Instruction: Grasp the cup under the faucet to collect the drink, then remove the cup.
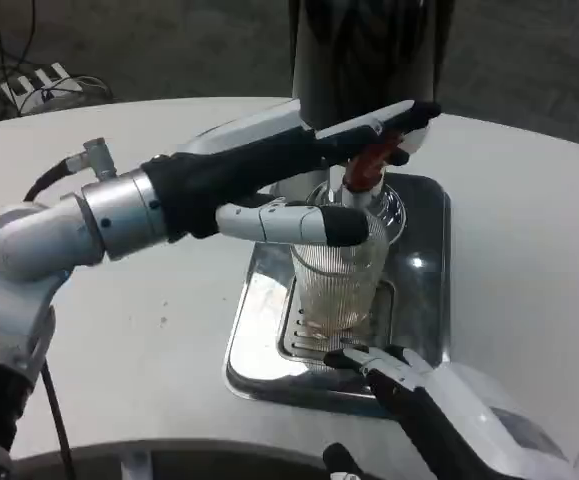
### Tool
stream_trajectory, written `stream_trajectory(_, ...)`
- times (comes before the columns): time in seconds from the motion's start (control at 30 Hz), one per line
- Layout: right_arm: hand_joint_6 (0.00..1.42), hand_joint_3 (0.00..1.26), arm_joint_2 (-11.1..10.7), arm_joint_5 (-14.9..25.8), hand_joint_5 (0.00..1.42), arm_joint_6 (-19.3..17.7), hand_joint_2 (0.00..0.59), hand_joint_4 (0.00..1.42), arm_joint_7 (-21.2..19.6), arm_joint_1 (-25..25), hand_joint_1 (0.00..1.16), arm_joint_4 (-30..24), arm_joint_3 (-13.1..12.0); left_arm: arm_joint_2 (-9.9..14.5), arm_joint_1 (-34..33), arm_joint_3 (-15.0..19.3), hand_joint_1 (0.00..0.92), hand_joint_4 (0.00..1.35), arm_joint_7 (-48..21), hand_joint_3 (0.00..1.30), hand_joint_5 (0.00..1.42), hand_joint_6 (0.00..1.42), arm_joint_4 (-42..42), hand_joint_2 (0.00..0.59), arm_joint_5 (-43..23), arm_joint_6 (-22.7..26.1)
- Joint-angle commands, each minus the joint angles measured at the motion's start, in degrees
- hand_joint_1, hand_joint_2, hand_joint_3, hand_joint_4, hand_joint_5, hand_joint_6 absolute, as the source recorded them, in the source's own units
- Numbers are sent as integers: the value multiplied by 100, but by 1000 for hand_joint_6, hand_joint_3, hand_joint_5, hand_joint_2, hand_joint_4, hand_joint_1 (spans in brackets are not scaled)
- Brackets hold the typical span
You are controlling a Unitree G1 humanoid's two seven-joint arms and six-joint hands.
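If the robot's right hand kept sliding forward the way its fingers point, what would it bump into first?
Most likely the base of the ribbed glass cup on the drip tray. The right hand has fingertips near the cup's foot, though exact depth is hard to judge.

I see a clear, vertically ribbed cup (337, 283) on a shiny silver drip tray (421, 270) with a slotted grate, a red-orange faucet (366, 166) tip below a glossy black dispenser (364, 45), a white desk (149, 340), and white-and-black fingers (299, 222) on both hands.
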Motion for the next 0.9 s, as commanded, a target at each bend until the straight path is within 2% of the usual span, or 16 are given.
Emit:
stream_trajectory(0.03, 0, 165, 63, 40, 0, 19, 499, 84, -25, -7, 710, -3, -24, 105, 151, -230, 0, 0, -80, 0, 123, 59, 41, 37, 376, -90)
stream_trajectory(0.57, 0, 165, 75, 33, 0, 10, 499, 84, -37, 9, 710, 11, -4, 246, 158, -386, 0, 0, 348, 0, 123, 67, 33, 43, 806, -472)
stream_trajectory(0.9, 0, 165, 78, 3, 0, 3, 499, 84, -19, 41, 710, 2, 31, 349, 194, -468, 0, 0, 467, 0, 124, 72, -33, 44, 837, -528)
